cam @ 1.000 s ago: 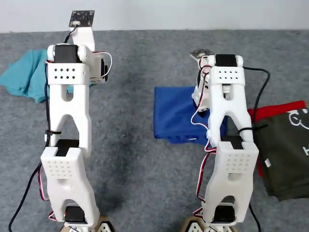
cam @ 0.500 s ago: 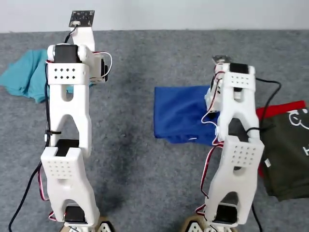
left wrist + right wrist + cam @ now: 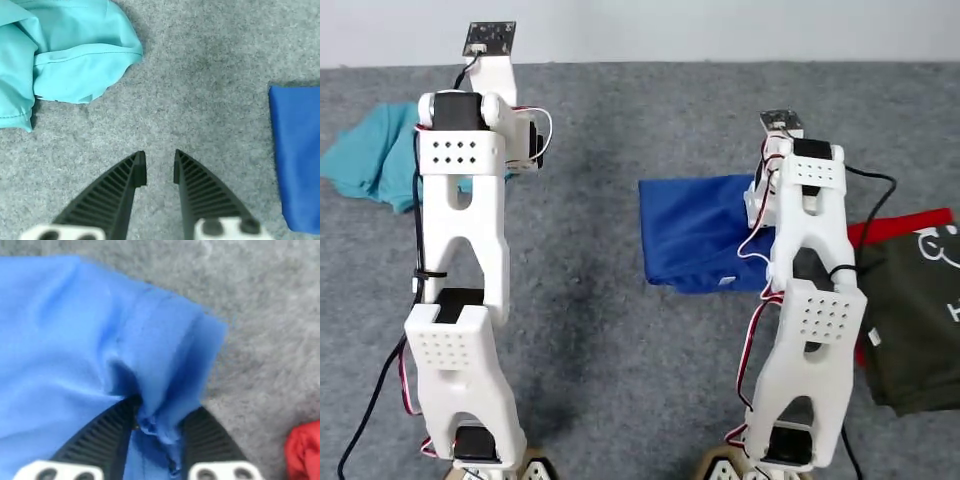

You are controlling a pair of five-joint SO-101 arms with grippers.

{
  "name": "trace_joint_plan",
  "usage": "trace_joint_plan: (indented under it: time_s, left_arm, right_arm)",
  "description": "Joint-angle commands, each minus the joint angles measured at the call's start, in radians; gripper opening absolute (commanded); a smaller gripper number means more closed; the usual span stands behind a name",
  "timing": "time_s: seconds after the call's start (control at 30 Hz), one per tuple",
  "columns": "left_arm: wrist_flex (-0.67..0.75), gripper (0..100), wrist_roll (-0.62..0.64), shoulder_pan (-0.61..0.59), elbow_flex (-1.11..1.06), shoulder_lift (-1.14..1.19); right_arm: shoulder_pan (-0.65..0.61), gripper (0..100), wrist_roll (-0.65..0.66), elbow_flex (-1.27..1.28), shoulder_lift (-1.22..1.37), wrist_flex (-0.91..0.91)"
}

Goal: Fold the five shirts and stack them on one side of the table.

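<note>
Since a second ago the right arm has come down to the table, and the blue shirt [image 3: 695,235] has shifted with it, its near edge sitting differently. Now the right gripper [image 3: 157,417] pinches a bunched fold of the blue shirt between its jaws. Meanwhile the left gripper [image 3: 160,167] hovers over the bare grey table [image 3: 610,330], jaws slightly parted and holding nothing, between the teal shirt [image 3: 365,160] and the blue one. At the table's right edge a dark shirt [image 3: 910,320] seems to lie over the red one.
</note>
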State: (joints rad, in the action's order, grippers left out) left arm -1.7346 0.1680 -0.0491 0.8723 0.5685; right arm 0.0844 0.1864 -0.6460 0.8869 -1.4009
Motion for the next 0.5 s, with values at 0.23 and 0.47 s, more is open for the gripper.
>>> trace_joint_plan:
  time_s: [0.23, 0.47]
  left_arm:
    - [-0.02, 9, -0.008, 0.0, 0.002, -0.063]
    - [-0.02, 9, -0.008, 0.0, 0.002, -0.063]
  right_arm:
    - [0.001, 1.0, -0.043, -0.046, -0.142, -0.025]
    - [0.05, 1.0, -0.181, -0.072, -0.334, -0.09]
